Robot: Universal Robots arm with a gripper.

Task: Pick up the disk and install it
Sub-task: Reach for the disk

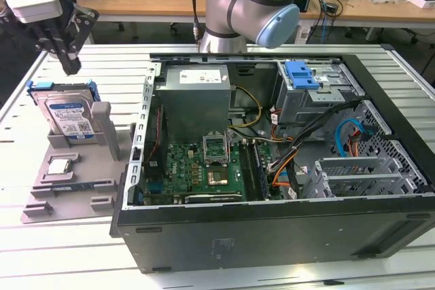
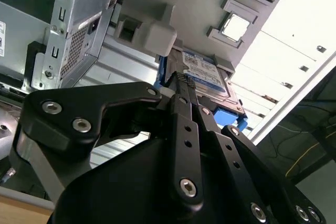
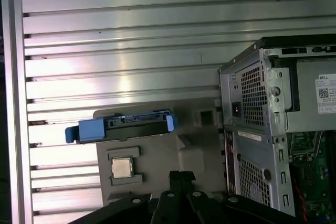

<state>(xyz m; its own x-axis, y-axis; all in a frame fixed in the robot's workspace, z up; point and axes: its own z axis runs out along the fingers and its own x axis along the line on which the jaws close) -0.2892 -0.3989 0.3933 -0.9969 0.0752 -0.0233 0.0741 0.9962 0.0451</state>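
The disk [image 1: 66,115] is a silver hard drive with a blue-and-white label and a blue carrier frame. It stands on edge, leaning in a grey holder [image 1: 68,185] at the exterior view's left. My gripper [image 1: 70,66] hangs a short way above the disk's top edge, apart from it, with its black fingers together and nothing between them. In the second wrist view the fingertips [image 2: 181,81] point toward the disk [image 2: 206,74]. In the first wrist view the disk [image 3: 131,124] is seen edge-on beyond the gripper [image 3: 181,176].
An open computer case [image 1: 272,232] lies on the slatted metal table [image 1: 61,256], to the exterior view's right of the holder. Inside it are a blue latch on a grey metal cage [image 1: 302,75], a motherboard [image 1: 204,168] and cables. A small square silver chip [image 1: 59,166] sits on the holder.
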